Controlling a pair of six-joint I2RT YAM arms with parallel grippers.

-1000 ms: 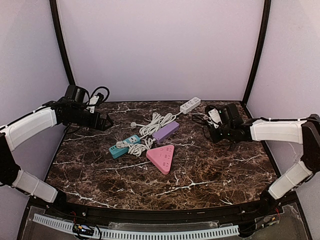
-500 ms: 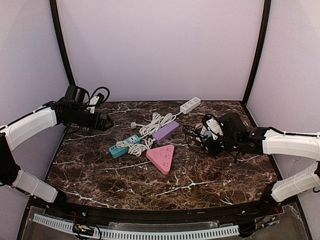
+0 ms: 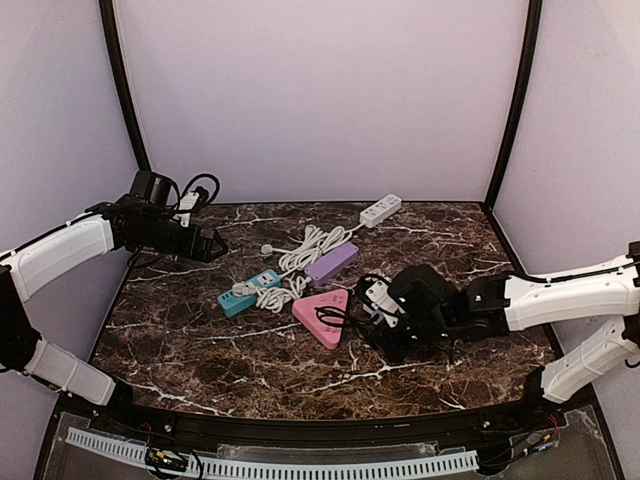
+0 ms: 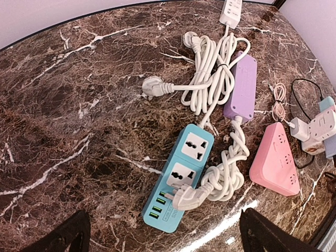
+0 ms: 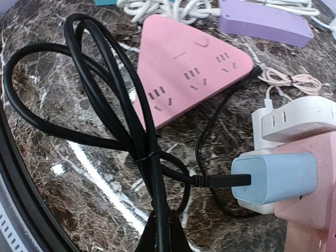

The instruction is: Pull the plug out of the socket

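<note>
My right gripper (image 3: 388, 336) is shut on a bundled black cable (image 5: 105, 100), which runs between its fingertips (image 5: 163, 233). The cable ends in a light-blue plug (image 5: 273, 178) seated in a pink and white socket block (image 5: 310, 210), which also shows in the top view (image 3: 380, 297), just right of a pink triangular power strip (image 3: 322, 315). A white adapter (image 5: 294, 121) sits on the same block. My left gripper (image 3: 210, 245) hangs open and empty over the table's back left; in its wrist view its midpoint (image 4: 164, 239) lies above a teal power strip (image 4: 178, 178).
A purple power strip (image 3: 331, 263) with a coiled white cord (image 4: 212, 73) lies mid-table. A white power strip (image 3: 380, 209) sits at the back. A thin pink cable (image 5: 289, 81) lies beside the pink triangle (image 5: 189, 73). A loose white plug (image 4: 155, 86) lies left of the cords.
My right arm has swung from the back right toward the front centre, dragging the black cable and the socket block with it. The left arm has not moved.
</note>
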